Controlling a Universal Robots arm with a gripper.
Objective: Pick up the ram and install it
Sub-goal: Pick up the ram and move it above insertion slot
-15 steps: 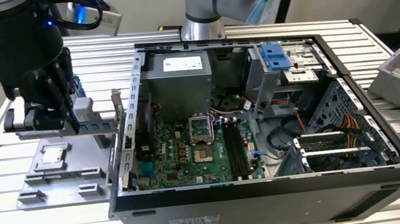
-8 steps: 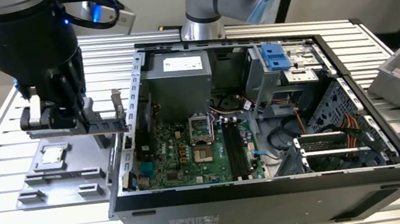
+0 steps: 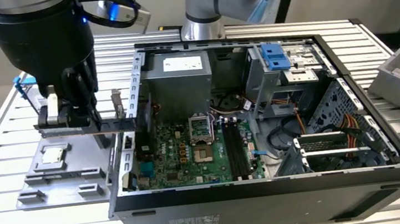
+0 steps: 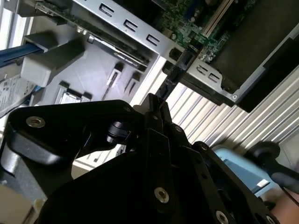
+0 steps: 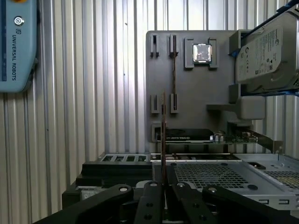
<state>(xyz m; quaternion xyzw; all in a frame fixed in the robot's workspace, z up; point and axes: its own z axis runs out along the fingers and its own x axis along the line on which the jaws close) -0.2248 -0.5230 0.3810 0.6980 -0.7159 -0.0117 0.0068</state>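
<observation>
Pinching the ram (image 5: 163, 126) edge-on above the grey parts tray (image 5: 196, 93) beside the open computer case (image 3: 269, 205), the hand (image 5: 163, 173) looks closed on a light, stiff, fragile board, best gripped mid-length across its flat faces.

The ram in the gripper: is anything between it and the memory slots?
Yes. The ram, held by the gripper above the grey tray, is outside the computer case; its metal wall lies between the ram and the memory slots.
</observation>
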